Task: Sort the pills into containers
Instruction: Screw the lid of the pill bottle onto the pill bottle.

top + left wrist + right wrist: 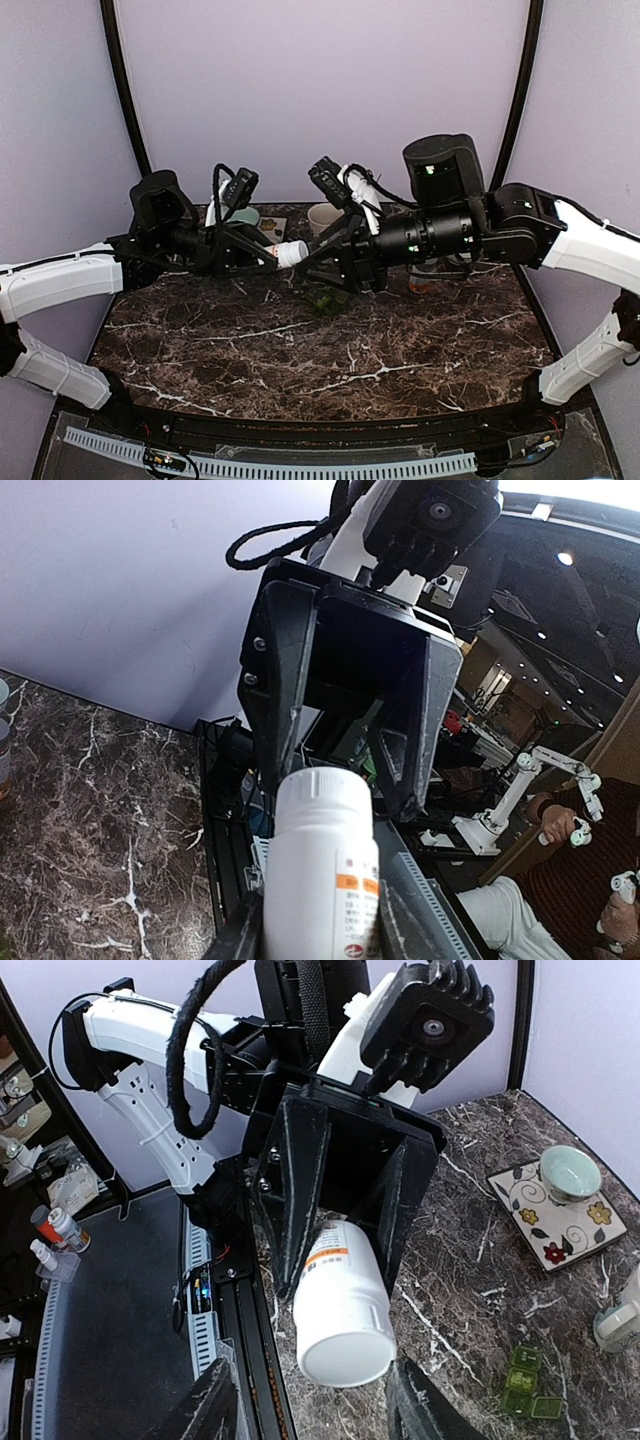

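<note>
Well, pill box (green) outside both jaws.

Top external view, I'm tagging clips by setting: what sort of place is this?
Likely a robot lab booth: left arm and right arm at a marble-patterned table, plain lavender backdrop walls, another small arm rig beyond.

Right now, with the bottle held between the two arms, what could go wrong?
The left gripper holds the white pill bottle sideways in the air, so once the cap comes off, pills may spill onto the table instead of the green pill box. The right gripper stands open around the cap, off-centre; closing might twist the bottle loose.
</note>
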Robot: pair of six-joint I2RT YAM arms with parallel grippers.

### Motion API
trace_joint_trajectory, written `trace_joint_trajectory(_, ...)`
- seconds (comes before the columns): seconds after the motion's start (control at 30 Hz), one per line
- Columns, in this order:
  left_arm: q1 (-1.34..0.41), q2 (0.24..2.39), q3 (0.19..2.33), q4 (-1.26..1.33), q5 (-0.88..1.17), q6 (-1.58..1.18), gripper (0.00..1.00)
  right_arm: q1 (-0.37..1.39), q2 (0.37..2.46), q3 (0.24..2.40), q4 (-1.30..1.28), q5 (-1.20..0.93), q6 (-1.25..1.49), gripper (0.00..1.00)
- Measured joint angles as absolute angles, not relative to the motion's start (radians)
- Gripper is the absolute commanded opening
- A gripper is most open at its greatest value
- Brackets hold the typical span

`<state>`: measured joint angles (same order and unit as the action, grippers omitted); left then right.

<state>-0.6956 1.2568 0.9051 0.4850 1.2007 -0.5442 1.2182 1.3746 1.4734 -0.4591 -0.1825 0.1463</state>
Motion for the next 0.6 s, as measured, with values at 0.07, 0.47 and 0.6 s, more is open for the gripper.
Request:
trace_joint_trajectory(0.07, -0.692, 1.259, 0.907, 0.485, 1.209, -0.547, 0.00, 1.219, 1.382, 1.481, -0.465, -0.178, 0.139, 0.50)
trace_joint_trajectory(0.47, -0.688, 1.264, 0.910, 0.487, 1.224, -0.562, 0.00, 1.221, 1.397, 1.497, -0.478, -0.149, 0.120, 0.49)
trace_joint_trajectory(0.6, -0.688, 1.264, 0.910, 0.492, 1.231, -0.561, 0.00, 1.224, 1.409, 1.497, -0.479, -0.133, 0.110, 0.49)
